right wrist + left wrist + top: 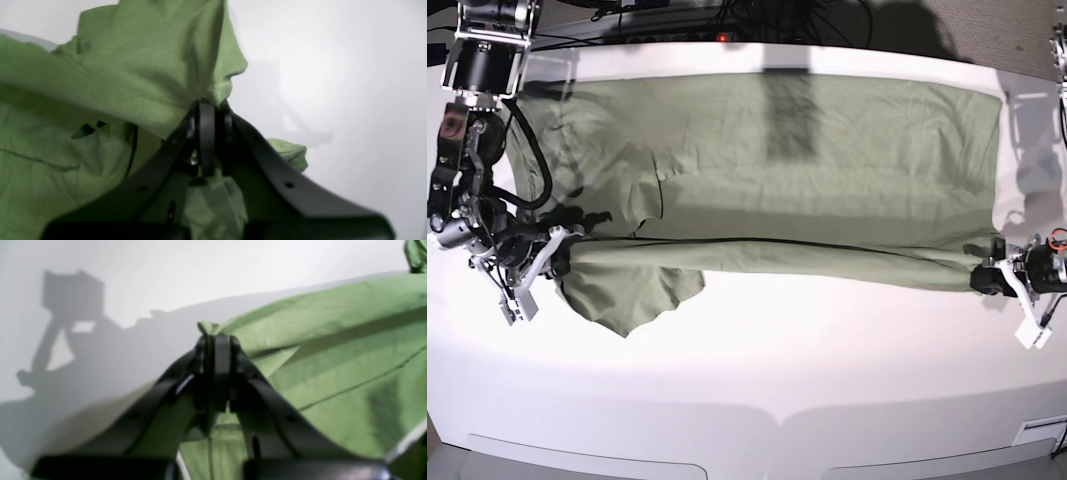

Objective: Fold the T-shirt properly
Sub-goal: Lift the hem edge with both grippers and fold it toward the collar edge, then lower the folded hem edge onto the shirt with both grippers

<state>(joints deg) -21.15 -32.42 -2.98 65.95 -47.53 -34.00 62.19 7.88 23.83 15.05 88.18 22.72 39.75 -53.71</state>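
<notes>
The sage-green T-shirt [807,150] lies spread across the white table [757,350], its near long edge lifted and stretched taut between both grippers. My left gripper [983,277], at the right of the base view, is shut on the shirt's hem corner; in the left wrist view its fingertips [217,340] pinch a bunch of green cloth [333,350]. My right gripper [564,244], at the left of the base view, is shut on the shoulder end; in the right wrist view [208,106] cloth [133,66] drapes over the jaws. A sleeve [632,295] hangs down below it.
Cables and equipment [727,20] run along the table's far edge. The table's front edge [757,425] is near the bottom of the base view. White table surface lies in front of the shirt.
</notes>
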